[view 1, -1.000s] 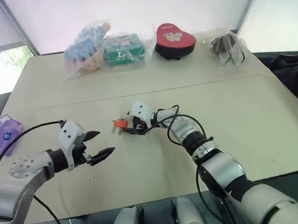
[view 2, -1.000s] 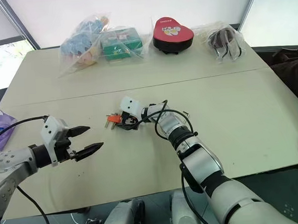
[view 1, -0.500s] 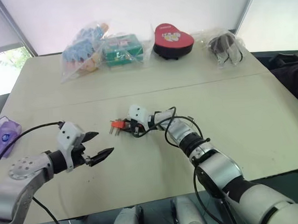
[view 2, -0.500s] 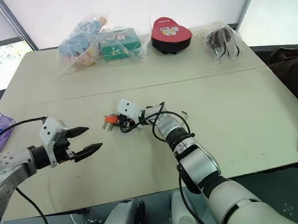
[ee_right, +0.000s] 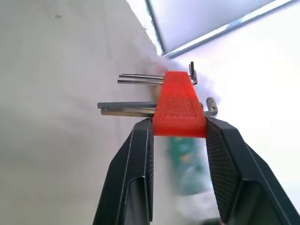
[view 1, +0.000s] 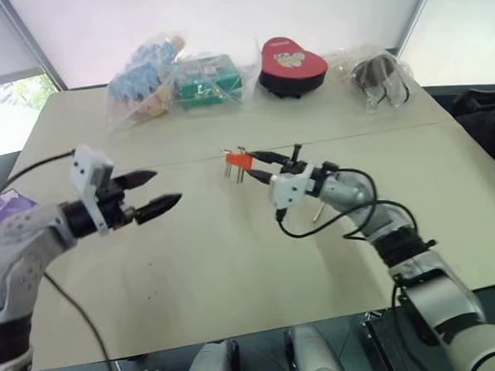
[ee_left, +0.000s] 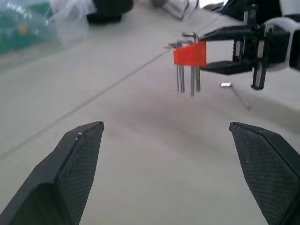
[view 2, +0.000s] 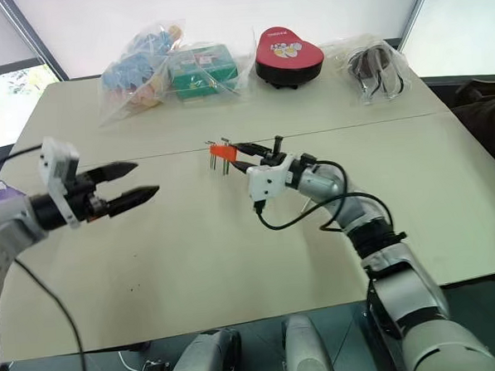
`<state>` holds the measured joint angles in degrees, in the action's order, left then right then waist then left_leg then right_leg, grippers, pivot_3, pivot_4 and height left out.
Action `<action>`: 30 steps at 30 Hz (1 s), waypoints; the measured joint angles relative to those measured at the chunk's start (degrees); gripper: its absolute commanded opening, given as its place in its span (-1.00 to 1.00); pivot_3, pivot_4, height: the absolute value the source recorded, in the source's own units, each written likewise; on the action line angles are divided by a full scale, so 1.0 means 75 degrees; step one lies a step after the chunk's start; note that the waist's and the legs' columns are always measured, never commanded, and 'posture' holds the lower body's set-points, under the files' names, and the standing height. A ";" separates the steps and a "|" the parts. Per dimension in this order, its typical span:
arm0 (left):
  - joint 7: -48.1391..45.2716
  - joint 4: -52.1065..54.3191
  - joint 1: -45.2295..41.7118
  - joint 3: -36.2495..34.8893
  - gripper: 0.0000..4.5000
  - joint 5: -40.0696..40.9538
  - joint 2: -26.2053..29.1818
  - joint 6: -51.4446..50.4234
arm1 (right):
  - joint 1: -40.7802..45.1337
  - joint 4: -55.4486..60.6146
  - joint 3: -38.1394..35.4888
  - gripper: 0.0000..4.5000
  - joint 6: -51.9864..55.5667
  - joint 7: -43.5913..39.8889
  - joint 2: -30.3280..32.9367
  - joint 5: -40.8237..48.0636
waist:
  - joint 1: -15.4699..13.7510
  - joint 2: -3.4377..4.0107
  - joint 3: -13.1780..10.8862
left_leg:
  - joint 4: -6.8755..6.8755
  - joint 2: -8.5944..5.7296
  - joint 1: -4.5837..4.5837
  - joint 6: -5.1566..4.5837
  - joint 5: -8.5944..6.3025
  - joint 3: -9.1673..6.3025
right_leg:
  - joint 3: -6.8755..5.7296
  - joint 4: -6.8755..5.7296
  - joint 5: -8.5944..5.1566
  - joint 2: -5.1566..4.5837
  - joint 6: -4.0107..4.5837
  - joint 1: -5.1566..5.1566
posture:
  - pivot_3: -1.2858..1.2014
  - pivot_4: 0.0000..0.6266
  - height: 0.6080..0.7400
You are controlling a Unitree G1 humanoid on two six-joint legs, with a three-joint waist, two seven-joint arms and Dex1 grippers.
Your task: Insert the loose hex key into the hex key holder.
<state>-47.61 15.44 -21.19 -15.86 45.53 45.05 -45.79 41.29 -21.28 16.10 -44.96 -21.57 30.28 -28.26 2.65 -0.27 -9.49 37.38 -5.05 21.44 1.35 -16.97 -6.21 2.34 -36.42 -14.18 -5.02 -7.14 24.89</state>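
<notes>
The hex key holder [view 1: 238,162], a small orange-red block with several thin metal keys hanging down from it, hangs above the middle of the table. My right gripper [view 1: 249,165] is shut on it, its black fingers [ee_right: 140,154] pressed against the block's two sides. The loose hex key [ee_left: 238,93], a thin grey bent rod, lies flat on the table below and beside the right gripper. My left gripper [view 1: 166,187] hovers open and empty to the left of the holder, pointing toward it across a wide gap.
Along the table's far edge stand a clear bag of soft toys [view 1: 142,70], a bagged green box [view 1: 207,79], a red heart-shaped box [view 1: 291,63] and a bag of dark cables [view 1: 380,75]. A purple pack [view 1: 0,211] lies at the left edge.
My right gripper closed on the holder, lifted it off the table and rolled its wrist. My left gripper rose a little, still open.
</notes>
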 measured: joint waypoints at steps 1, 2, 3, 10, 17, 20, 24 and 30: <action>-0.0035 -0.0126 -0.0196 0.0111 1.00 0.0053 -0.0068 -0.0059 | 0.0015 0.0091 -0.0026 -0.56 -0.0211 0.0152 0.0103 -0.0143 | 0.0001 -0.0001 0.0000 | 0.0000 0.0000 0.0000 0.0000 0.0000 0.0002 | 0.0001 0.0001 0.0000 0.0000 0.0000 0.0000 | 0.03 -0.52 1.00; -0.0077 -0.0283 -0.0423 0.0235 1.00 0.0141 -0.0150 -0.0171 | 0.0034 0.0189 -0.0063 -0.56 -0.0422 0.0321 0.0203 -0.0297 | -0.0005 -0.0002 -0.0001 | 0.0002 0.0000 0.0001 0.0000 0.0001 0.0002 | 0.0001 0.0001 0.0000 0.0000 0.0000 0.0000 | 0.03 -0.52 1.00; -0.0129 -0.0423 -0.0689 0.0336 1.00 0.0213 -0.0272 -0.0277 | 0.0066 0.0316 -0.0093 -0.56 -0.0625 0.0470 0.0311 -0.0441 | -0.0011 -0.0004 -0.0002 | 0.0003 -0.0001 0.0003 0.0000 0.0002 0.0002 | 0.0002 0.0004 0.0000 0.0000 0.0000 0.0001 | 0.03 -0.52 1.00; -0.0439 -0.1036 -0.1800 0.0830 1.00 0.0515 -0.0853 -0.0659 | 0.0444 0.0787 -0.0167 -0.56 -0.1370 0.0881 0.0619 -0.0708 | -0.0016 -0.0007 -0.0003 | 0.0009 -0.0002 0.0003 0.0001 0.0002 0.0003 | 0.0003 0.0004 0.0000 0.0001 0.0000 -0.0004 | 0.03 -0.52 1.00; -0.0641 -0.1119 -0.2008 0.1342 1.00 0.0450 -0.1262 -0.0631 | 0.0455 0.0780 -0.0102 -0.56 -0.1615 0.0870 0.0621 -0.0708 | -0.0017 -0.0007 -0.0003 | 0.0011 -0.0001 0.0004 0.0002 0.0003 0.0003 | 0.0004 0.0004 0.0000 0.0002 0.0000 -0.0004 | 0.03 -0.52 1.00; -0.0667 -0.1123 -0.2055 0.1400 1.00 0.0430 -0.1325 -0.0606 | 0.0455 0.0781 -0.0099 -0.56 -0.1620 0.0840 0.0621 -0.0704 | -0.0014 -0.0007 -0.0003 | 0.0011 -0.0001 0.0004 0.0002 0.0003 0.0002 | 0.0005 0.0003 0.0000 0.0002 0.0000 -0.0004 | 0.03 -0.52 1.00; -0.0682 -0.1165 -0.2129 0.1409 1.00 0.0363 -0.1447 -0.0514 | 0.0454 0.0781 -0.0092 -0.56 -0.1623 0.0789 0.0618 -0.0702 | -0.0017 -0.0007 -0.0003 | 0.0014 -0.0002 0.0004 0.0002 0.0004 0.0003 | 0.0005 0.0004 0.0000 0.0002 0.0000 -0.0004 | 0.03 -0.52 1.00; -0.0696 -0.1184 -0.2214 0.1431 0.89 0.0264 -0.1629 -0.0445 | 0.0436 0.0815 -0.0083 -0.56 -0.1607 0.0715 0.0609 -0.0679 | -0.0017 -0.0007 -0.0003 | 0.0017 -0.0002 0.0005 0.0002 0.0004 0.0003 | 0.0005 0.0003 0.0000 0.0002 0.0000 -0.0005 | 0.03 -0.52 1.00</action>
<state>-52.83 6.56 -37.80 -5.13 47.51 32.83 -49.13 44.55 -15.17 15.47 -57.01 -16.21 34.84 -33.36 2.52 -0.32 -9.51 37.50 -5.06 21.47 1.36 -16.95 -6.19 2.37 -36.40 -14.18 -5.01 -7.14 24.85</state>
